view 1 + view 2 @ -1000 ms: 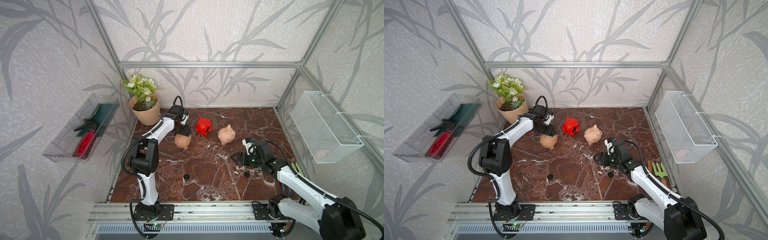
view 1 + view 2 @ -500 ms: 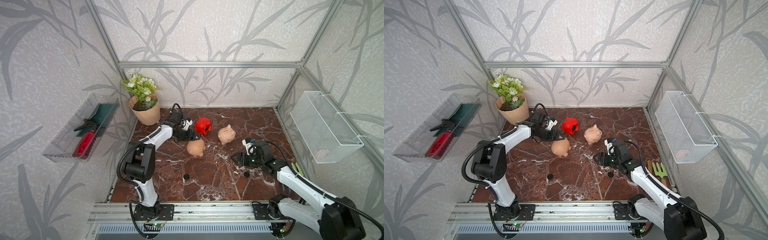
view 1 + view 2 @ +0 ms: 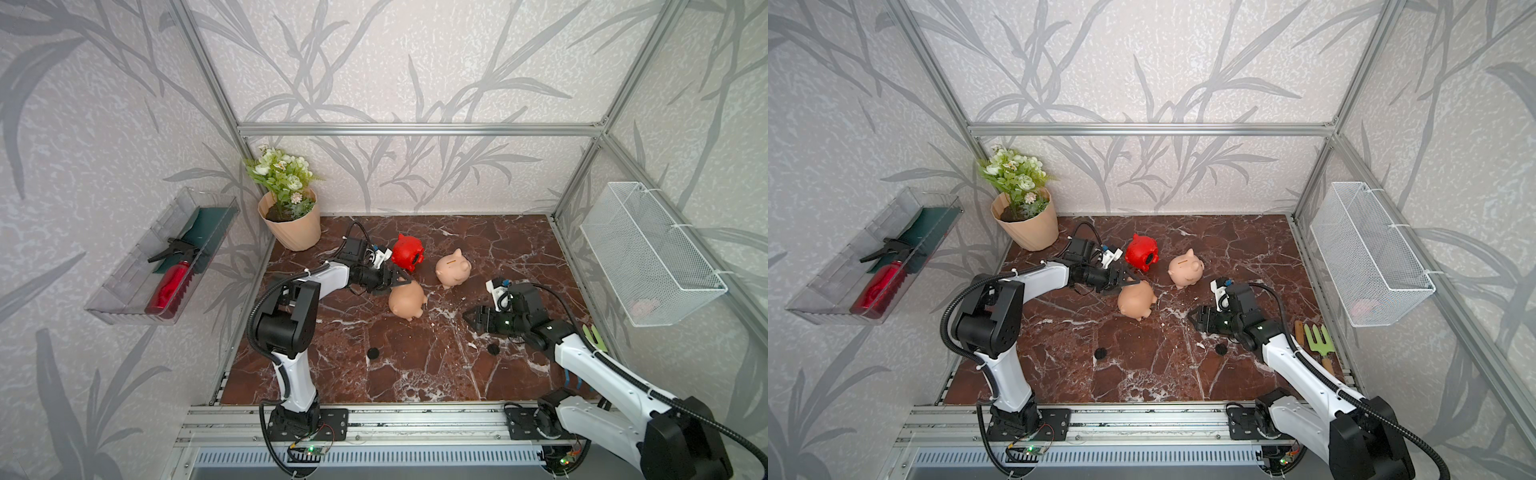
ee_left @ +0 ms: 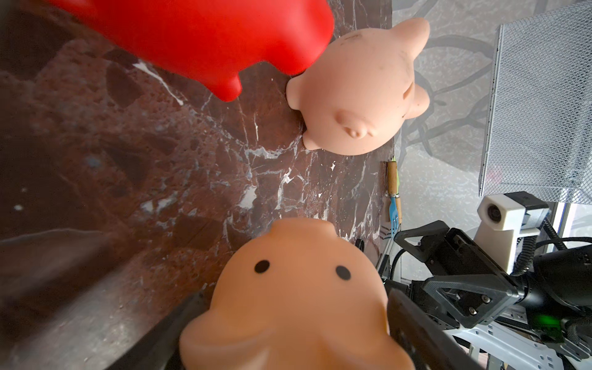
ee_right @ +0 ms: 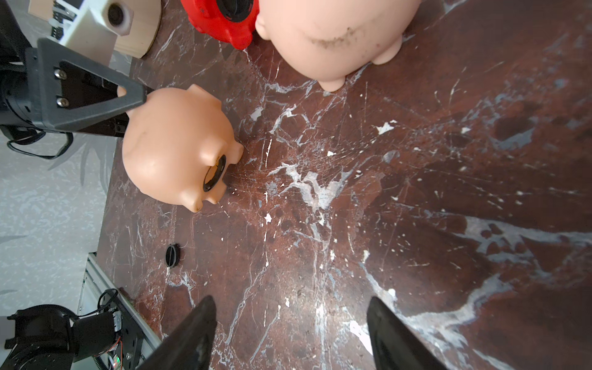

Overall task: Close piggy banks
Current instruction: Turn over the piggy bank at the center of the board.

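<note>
left jaws straddle the tipped piggy bank point(image 3: 406, 300), grip unclear; right jaws gape empty near it. steady it, belly hole point(image 5: 214, 173) exposed.

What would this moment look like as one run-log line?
left gripper: jaws astride tan piggy bank lying on its side, grip unclear | right gripper: open, empty | black discs: loose on table

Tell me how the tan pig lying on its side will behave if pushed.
The tan pig is round-bodied and lies on its side, so a push would probably roll it. Its smooth, shiny skin may slip when gripped. The belly hole suggests it is hollow and likely light.
</note>
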Robot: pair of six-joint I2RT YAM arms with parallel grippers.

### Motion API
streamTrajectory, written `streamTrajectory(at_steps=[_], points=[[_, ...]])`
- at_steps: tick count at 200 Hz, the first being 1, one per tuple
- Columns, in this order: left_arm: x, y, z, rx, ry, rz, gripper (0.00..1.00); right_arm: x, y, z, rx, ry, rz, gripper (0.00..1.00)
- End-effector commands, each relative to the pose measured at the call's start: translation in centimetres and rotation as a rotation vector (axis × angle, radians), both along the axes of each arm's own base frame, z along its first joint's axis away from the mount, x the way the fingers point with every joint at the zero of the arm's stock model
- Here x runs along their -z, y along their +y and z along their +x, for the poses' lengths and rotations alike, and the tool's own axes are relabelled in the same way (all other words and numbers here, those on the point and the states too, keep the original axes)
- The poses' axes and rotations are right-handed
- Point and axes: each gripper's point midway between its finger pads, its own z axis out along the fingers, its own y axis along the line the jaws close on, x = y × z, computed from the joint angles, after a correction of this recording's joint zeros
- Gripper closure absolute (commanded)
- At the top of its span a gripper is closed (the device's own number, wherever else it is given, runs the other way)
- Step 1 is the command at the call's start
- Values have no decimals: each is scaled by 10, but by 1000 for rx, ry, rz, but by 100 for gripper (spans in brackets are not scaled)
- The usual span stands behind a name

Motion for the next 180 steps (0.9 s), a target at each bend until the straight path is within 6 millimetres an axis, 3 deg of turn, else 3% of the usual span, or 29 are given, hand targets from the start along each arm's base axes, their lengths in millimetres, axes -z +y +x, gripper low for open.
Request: streamTrajectory(at_steps=[1,24,44,79,110,129,155,180], points=[[-7,-3,7,30,-18,-29,9,2,-15,-3,59,13,-56,26],[-3,-1,11,20,-13,-7,1,7,-27,-7,92,23,-111,26],[-5,2,13,24,-22,21,1,19,-41,-13,136,81,-191,26],[-13,15,18,29,-59,145,1,36,-45,-22,140,168,-225,26],[-33,25,25,26,-113,209,1,46,-47,-26,137,195,-252,36],[-47,27,24,22,-137,214,1,51,-51,-30,140,212,-307,37],[-58,28,15,14,-162,217,1,59,-54,-35,128,234,-392,39],[-64,31,5,6,-173,221,1,66,-54,-39,95,276,-454,50]])
